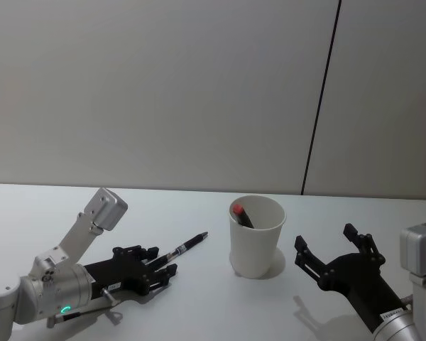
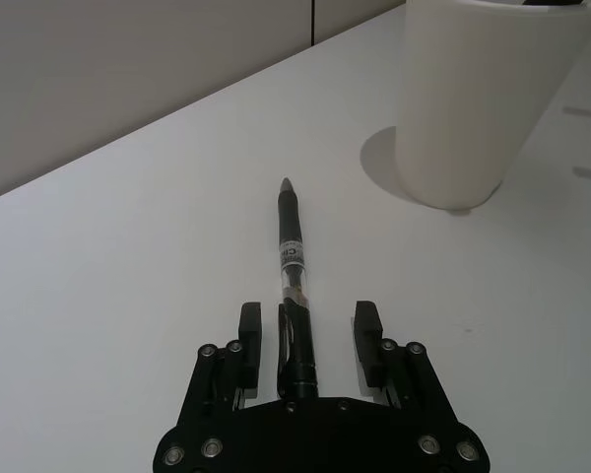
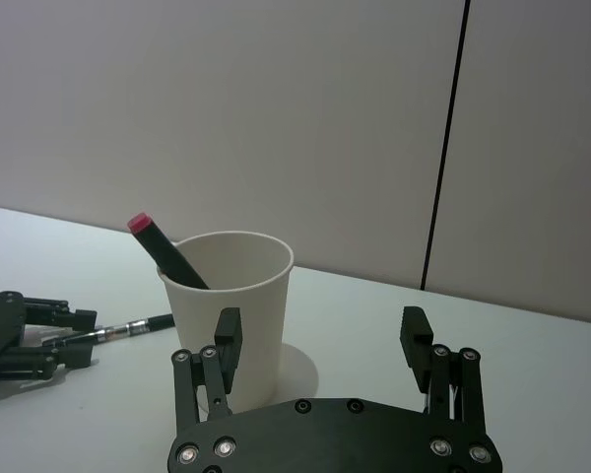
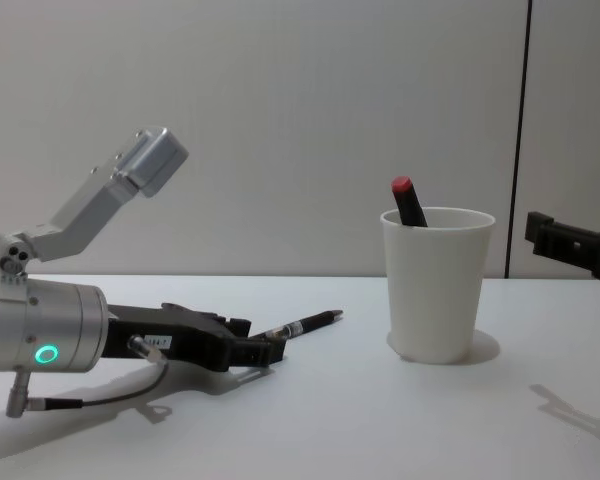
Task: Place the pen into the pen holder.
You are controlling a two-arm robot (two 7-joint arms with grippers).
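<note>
The pen carries a pale label band with dark print around the middle of its barrel, but the letters are too small to read. A small white sticker on the left arm's black housing is just as illegible. The pen lies flat on the white desk, its tip aimed toward the pen holder and its rear end between the fingers of the left end effector. That end effector rests low on the desk, its fingers spread with a gap on each side of the barrel. The pen holder stands upright near the pen's tip but apart from it, and a dark red-capped marker leans inside against its rim. The right end effector sits just beside the pen holder on the other side, fingers wide apart and holding nothing. A green ring light glows on the left arm.
</note>
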